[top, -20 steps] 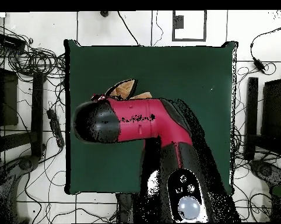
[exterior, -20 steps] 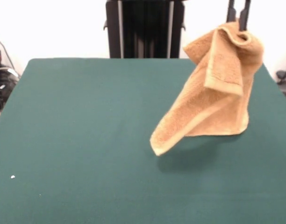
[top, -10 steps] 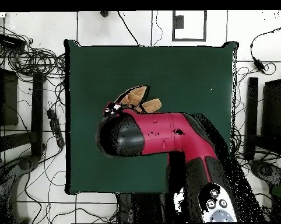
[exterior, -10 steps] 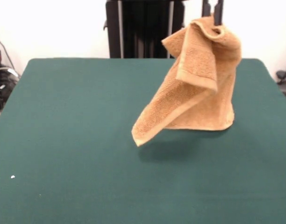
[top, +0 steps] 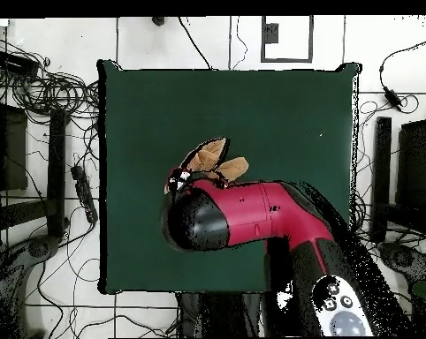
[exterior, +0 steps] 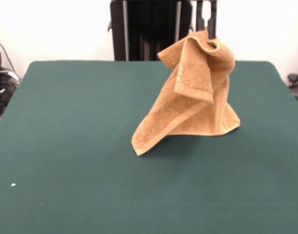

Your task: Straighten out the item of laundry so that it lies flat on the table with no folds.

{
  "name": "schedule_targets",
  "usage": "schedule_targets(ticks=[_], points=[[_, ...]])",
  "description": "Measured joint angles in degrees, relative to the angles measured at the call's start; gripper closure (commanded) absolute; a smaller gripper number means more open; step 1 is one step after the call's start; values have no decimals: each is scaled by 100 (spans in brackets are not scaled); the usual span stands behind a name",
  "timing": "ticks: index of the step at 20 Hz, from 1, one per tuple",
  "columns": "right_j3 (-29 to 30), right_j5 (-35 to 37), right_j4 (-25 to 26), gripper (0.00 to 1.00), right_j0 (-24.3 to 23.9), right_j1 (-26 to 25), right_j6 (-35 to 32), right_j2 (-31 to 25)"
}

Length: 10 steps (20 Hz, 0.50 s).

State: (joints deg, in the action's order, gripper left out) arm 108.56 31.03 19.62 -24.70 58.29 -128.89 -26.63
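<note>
Above the table [exterior: 66,146], near its middle, the gripper [exterior: 206,30] pinches the towel [exterior: 193,102] by a bunched fold; it hangs straight below, lowest corners brushing the cloth.

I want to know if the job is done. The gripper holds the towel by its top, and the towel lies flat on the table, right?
Not flat. The front view shows the towel hanging bunched and folded from the gripper, only its lower corners down at the table.
</note>
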Motion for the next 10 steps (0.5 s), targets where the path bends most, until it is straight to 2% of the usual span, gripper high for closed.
schedule_targets(ticks=[10], points=[[220, -829, 961, 100, 124, -256, 0, -55]])
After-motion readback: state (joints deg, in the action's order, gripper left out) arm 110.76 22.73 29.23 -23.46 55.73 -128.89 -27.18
